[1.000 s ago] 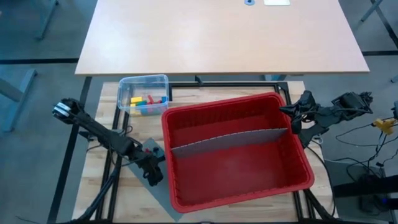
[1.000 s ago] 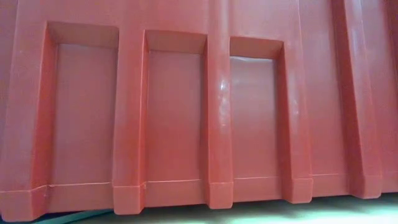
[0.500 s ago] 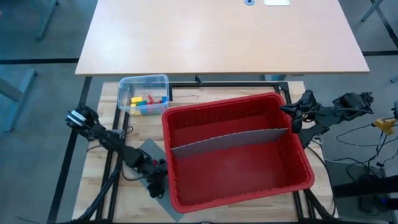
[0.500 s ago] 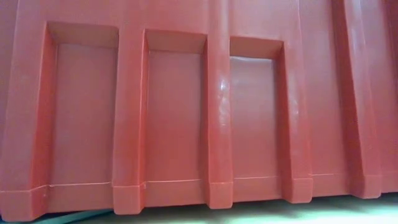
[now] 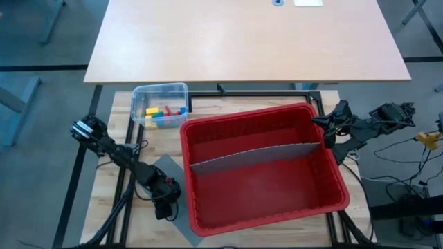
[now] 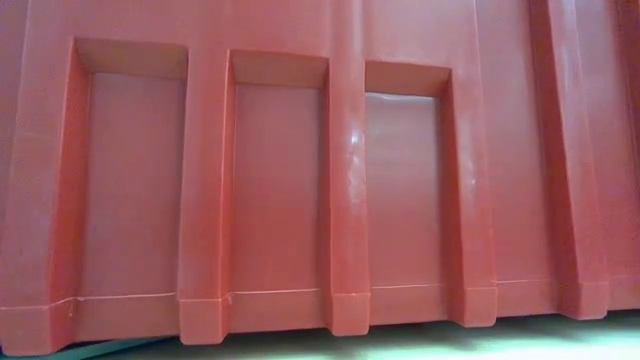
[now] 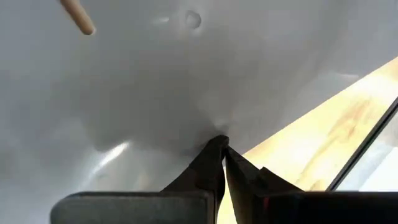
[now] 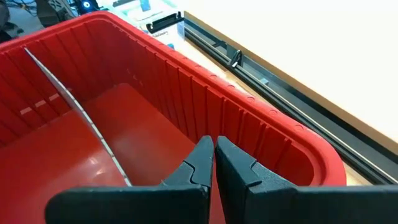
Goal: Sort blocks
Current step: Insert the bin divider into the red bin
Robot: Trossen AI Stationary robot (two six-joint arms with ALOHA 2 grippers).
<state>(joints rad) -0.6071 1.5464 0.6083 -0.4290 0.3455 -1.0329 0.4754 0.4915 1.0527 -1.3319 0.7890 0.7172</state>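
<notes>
Pre-pick, I'd say. My left gripper (image 5: 165,207) pressed together on the grey panel (image 5: 164,166), right gripper (image 5: 325,131) closed at the red bin (image 5: 277,207) rim. Blocks (image 5: 160,114) all in the clear tub (image 5: 138,93). Next: open, reach tub.

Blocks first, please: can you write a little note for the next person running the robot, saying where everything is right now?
Left gripper: jaws shut, holding nothing, low over a grey panel lying flat beside the red bin.
Right gripper: jaws shut, empty, at the bin's far right corner.
The blocks: red, yellow, green and blue, all in the small clear tub beyond the bin's left corner.
Bin: one grey divider standing across it, no blocks in either half.
Done: nothing sorted.
Left: move every block from the tub into the bin.
</notes>
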